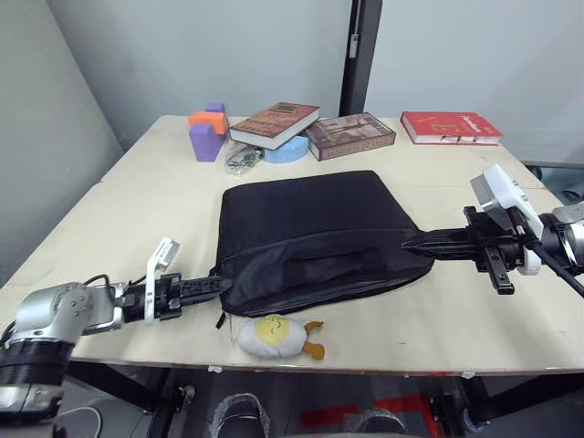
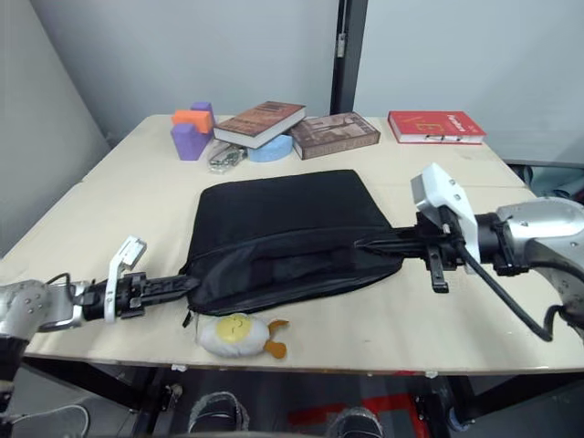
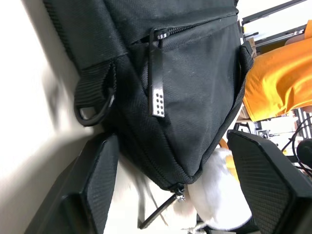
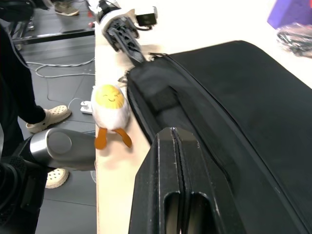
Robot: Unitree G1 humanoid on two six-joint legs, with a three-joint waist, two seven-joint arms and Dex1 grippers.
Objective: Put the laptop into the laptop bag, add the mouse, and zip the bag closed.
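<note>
The laptop bag (image 1: 310, 233) between the two grippers is plain black fabric. Just beside the left gripper (image 1: 219, 285), the egg plush toy (image 1: 274, 336) is white with a yellow face and orange feet. Beyond lie purple and orange blocks (image 1: 208, 130), a brown-covered book (image 1: 274, 123) and a red book (image 1: 450, 127).

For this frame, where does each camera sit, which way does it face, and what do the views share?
Left and right eye views: head, facing forward and down over the table; both arms show.
Left wrist view: along the open left gripper, straddling the laptop bag corner.
Right wrist view: along the shut right gripper, over the bag toward the egg plush toy.
Shared: bag and toy.
</note>
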